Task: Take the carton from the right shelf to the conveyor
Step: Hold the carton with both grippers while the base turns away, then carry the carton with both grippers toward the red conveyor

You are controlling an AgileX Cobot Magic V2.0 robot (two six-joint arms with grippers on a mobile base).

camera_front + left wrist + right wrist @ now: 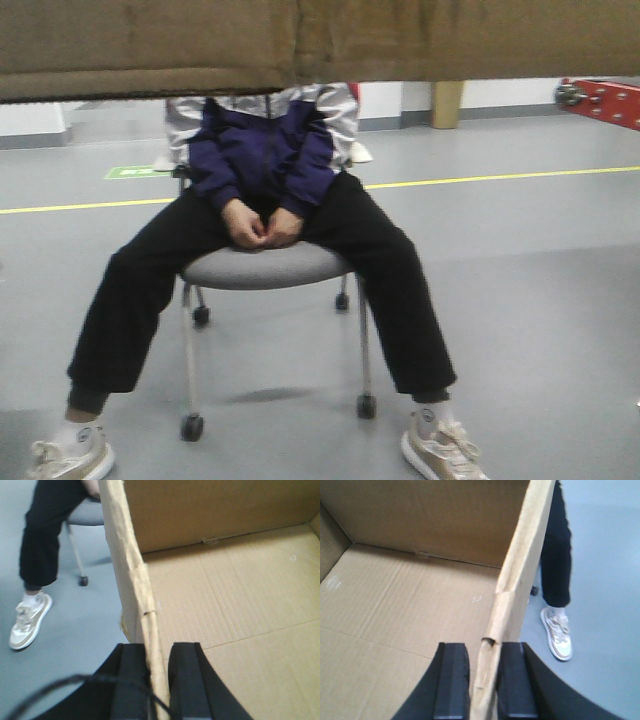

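The carton [150, 45], plain brown corrugated cardboard, open-topped and empty, hangs above the floor, its lower edge spanning the top of the front view. The left gripper [152, 670] pinches its creased left wall, the right gripper [487, 672] its right wall. Far right shows a red frame end of the conveyor [605, 102].

The large corrugated cardboard carton [235, 610] is plain tan-brown, faintly ribbed inside. The smooth floor [540, 300] is grey, crossed by a thin yellow painted line [500, 178].
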